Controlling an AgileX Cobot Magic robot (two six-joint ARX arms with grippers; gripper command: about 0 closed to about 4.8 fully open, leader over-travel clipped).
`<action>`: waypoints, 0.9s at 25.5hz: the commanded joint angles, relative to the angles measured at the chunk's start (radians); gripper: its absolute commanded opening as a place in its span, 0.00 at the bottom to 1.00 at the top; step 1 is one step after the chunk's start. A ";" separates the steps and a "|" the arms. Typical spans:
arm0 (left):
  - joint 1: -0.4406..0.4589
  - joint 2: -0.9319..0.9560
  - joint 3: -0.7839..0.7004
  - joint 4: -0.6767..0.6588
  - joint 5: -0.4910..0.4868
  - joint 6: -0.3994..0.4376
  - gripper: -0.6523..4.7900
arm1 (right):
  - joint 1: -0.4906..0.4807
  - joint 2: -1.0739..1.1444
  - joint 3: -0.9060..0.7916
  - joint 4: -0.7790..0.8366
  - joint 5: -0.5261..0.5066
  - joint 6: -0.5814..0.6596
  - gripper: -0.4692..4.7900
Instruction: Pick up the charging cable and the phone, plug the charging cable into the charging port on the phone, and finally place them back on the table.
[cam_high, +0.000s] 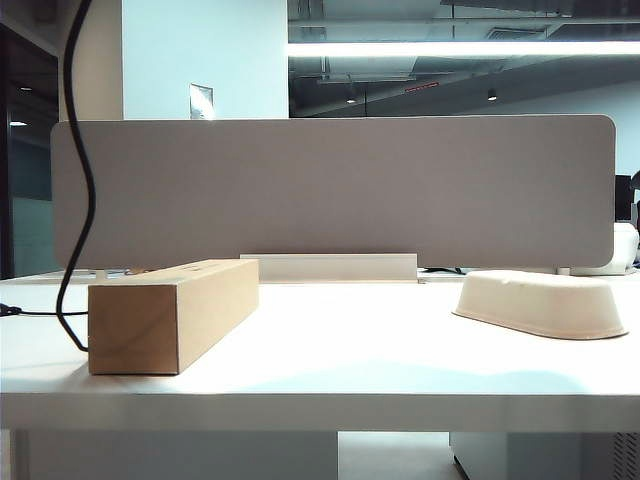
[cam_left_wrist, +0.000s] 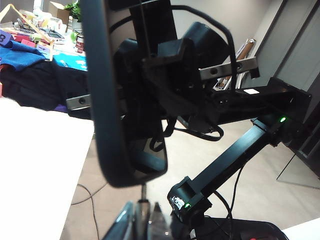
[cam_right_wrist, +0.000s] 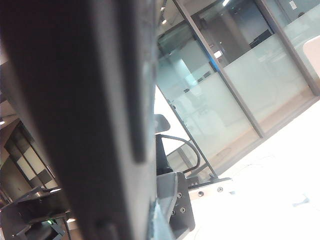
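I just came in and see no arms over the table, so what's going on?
Both arms are outside the exterior view. The right gripper is shut on the phone. The left gripper is shut on the charging cable, with its metal plug at the phone's short edge; whether it is seated cannot be told. Slack cable hangs to the table beside the cardboard box.

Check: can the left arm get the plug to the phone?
Probably yes: the plug in the left gripper sits just under the phone, held by the right gripper, nothing between.
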 joint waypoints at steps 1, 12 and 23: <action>-0.002 -0.003 0.003 0.009 0.004 0.000 0.11 | 0.000 -0.002 0.008 0.052 0.007 -0.003 0.08; -0.002 0.000 0.003 0.056 -0.003 -0.032 0.11 | 0.001 0.011 0.008 0.058 0.018 -0.003 0.08; -0.002 0.038 0.003 0.080 0.008 -0.064 0.11 | 0.001 0.018 0.008 0.100 0.026 -0.004 0.08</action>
